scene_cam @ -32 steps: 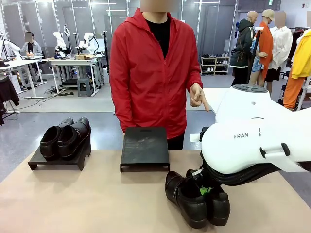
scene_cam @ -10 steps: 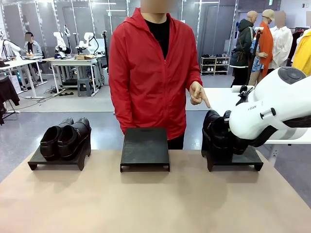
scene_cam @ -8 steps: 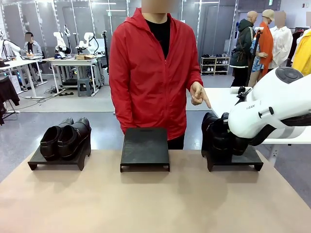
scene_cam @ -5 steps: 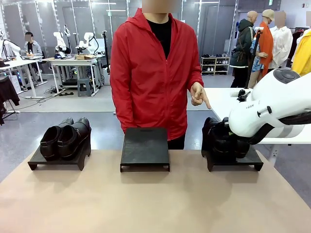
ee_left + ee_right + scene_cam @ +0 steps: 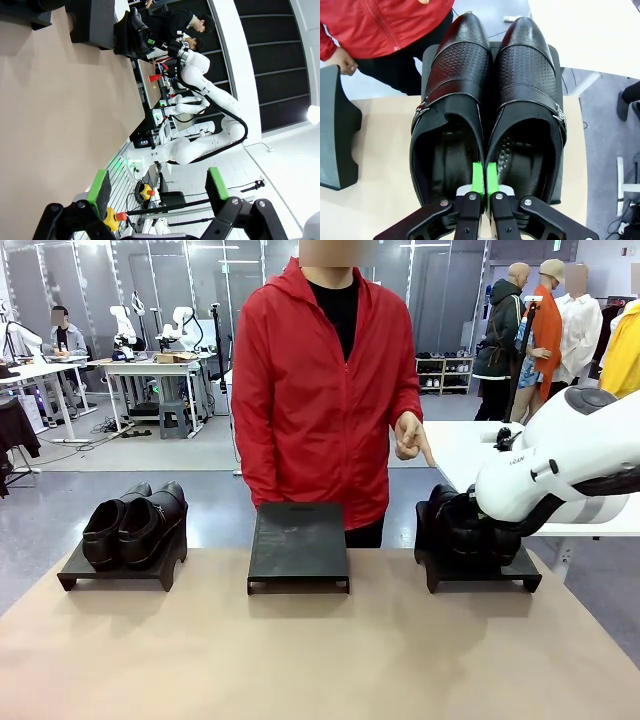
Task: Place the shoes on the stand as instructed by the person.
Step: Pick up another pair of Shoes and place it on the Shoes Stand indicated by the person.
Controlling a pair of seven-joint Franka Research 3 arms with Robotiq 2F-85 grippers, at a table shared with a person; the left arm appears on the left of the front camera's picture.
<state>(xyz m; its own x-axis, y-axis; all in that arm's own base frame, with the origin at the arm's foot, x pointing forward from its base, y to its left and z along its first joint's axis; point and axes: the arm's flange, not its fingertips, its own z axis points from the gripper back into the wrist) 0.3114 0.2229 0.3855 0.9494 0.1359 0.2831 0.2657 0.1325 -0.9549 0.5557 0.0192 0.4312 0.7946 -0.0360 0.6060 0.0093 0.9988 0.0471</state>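
We have our right gripper (image 5: 482,192) pinched tight on the two inner walls of the pair of shoes (image 5: 487,107), one green finger inside each shoe, and the pair sits on the right-hand stand (image 5: 520,568), toes toward the person (image 5: 325,390). The person's hand (image 5: 408,435) points a finger down at that same stand, so we judge this is the spot asked for and that we are at the setting-down step. From the wrist camera the soles look settled on the stand, though we cannot tell whether the full weight rests there.

The other pair (image 5: 135,522) already sits on the left-hand stand (image 5: 120,568), well apart from ours, and the middle stand (image 5: 298,545) between them is bare. Our left gripper (image 5: 157,187) hangs with fingers wide and nothing between them.

Next we would need to let the fingers part and lift straight up, so the pads do not drag the shoes off.
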